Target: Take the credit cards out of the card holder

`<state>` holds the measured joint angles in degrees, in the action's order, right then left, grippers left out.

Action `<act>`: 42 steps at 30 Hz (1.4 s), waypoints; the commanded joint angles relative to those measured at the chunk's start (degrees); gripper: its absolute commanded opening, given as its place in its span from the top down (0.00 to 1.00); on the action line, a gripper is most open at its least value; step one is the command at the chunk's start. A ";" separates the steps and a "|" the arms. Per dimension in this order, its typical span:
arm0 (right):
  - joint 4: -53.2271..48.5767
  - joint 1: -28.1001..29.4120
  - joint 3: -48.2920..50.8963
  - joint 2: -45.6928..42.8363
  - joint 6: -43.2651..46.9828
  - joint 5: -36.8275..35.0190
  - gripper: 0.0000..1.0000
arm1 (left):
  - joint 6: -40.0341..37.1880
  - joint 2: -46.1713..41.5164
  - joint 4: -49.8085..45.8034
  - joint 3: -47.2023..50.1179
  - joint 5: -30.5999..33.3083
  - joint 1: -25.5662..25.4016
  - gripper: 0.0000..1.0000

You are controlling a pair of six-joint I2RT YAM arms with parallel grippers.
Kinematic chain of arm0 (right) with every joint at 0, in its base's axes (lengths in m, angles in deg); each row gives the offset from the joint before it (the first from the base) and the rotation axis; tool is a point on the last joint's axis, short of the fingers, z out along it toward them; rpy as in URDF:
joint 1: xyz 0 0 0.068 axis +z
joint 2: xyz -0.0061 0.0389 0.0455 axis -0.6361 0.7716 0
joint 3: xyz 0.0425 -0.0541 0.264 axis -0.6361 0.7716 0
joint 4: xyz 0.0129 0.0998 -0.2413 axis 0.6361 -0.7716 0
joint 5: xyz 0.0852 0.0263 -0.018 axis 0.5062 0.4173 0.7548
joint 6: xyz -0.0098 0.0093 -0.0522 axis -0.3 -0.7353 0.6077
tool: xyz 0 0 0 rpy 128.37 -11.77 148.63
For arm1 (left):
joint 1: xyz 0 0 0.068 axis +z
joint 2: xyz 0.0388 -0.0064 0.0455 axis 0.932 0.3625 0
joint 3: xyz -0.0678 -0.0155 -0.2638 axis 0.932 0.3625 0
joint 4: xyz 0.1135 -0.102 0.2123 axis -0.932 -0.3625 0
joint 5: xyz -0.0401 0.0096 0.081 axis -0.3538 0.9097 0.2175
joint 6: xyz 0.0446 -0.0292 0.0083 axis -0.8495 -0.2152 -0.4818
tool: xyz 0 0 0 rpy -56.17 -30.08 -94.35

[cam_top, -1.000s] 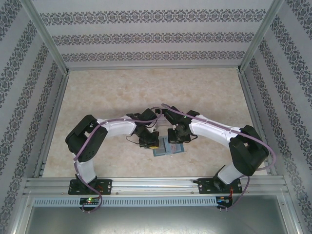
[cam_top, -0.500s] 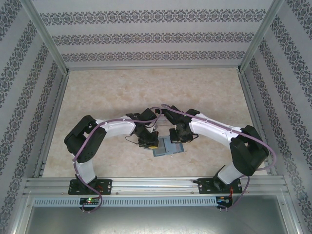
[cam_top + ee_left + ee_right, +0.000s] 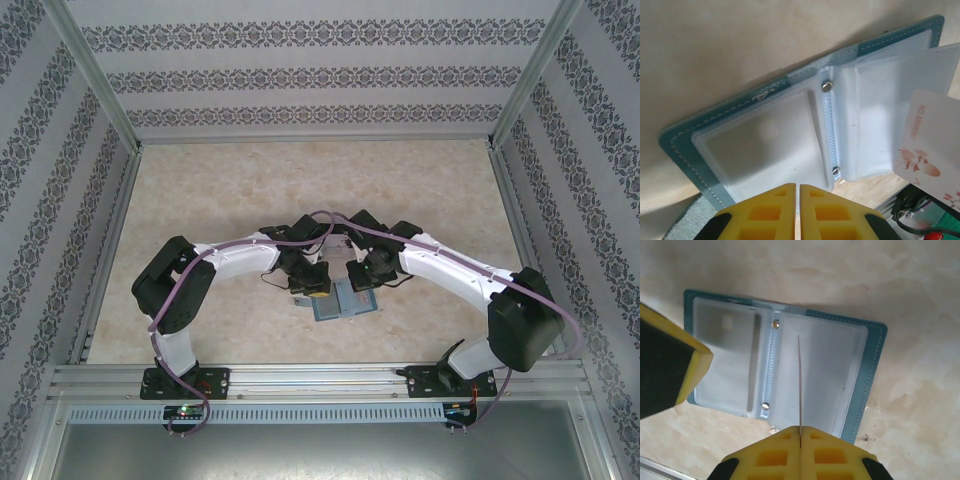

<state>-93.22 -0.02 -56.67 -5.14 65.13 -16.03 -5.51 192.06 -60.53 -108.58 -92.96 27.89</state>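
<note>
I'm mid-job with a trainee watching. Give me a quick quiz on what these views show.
1. True or false: the card holder lies closed on the table.
2. What does the right gripper hold? A) a card B) the holder's strap C) nothing
3. How many metal rivets show along the card holder's spine?
Key: 1 false, it lies open; 2 A; 3 two.

The beige marbled table bears the open teal card holder lying flat.
</note>
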 commanded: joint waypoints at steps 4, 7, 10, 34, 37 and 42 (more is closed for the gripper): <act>-1.68 -1.90 -2.86 0.44 20.09 1.99 0.99 | 0.71 -4.50 -1.46 3.33 3.03 1.86 0.90; -2.24 -1.88 -3.74 1.10 29.41 1.62 0.99 | 0.73 -5.45 -1.54 4.38 3.27 2.53 0.90; -3.01 -1.89 -5.39 1.71 37.87 1.82 0.99 | 0.78 -6.09 -1.42 5.11 3.31 2.72 0.90; -12.75 -4.55 -32.95 22.86 67.32 -1.61 1.00 | 5.70 -8.75 4.85 9.82 -0.98 2.63 0.95; -14.33 -4.68 -37.15 25.54 69.76 -2.13 1.00 | 6.71 -7.33 6.57 9.17 -2.44 1.91 0.96; -16.72 -5.37 -43.79 30.07 73.01 -2.57 1.00 | 7.74 -4.64 7.91 6.76 -4.22 0.24 0.96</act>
<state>-106.59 -4.91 -97.22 22.53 134.35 -17.82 1.26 186.07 -55.76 -99.93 -95.19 29.42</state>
